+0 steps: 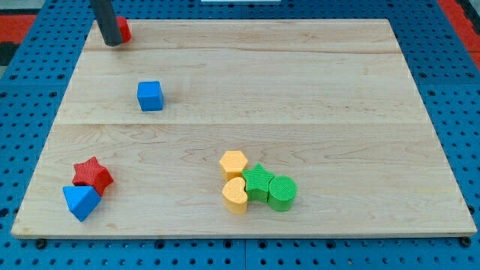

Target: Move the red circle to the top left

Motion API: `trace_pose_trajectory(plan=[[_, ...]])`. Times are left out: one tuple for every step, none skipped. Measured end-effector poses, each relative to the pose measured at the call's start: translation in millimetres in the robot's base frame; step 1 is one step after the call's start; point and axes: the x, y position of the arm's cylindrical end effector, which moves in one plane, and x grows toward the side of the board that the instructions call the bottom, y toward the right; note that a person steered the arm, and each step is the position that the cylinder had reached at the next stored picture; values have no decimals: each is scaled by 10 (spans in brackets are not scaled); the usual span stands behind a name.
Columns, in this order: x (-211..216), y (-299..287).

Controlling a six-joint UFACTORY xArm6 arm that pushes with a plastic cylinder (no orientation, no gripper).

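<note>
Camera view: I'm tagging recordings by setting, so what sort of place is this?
Likely a robotics lab bench: a wooden board on blue perforated matting, small blocks like the blue cube, and my tip against the red circle.

Your rod slants down from the view's top edge (leaning right), my tip [113,43] at the view's top left.

One camera looked down obliquely from beyond the wooden board's [247,82] near edge; all four corners showed.
</note>
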Motion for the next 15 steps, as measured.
trace_pose_trajectory(plan=[[-8,167],[-11,433],[-202,467],[-333,467],[-333,467],[-242,467],[-122,368],[-125,226],[-125,114],[-137,95],[-146,93],[-182,16],[-182,14],[-193,-5],[173,-17]])
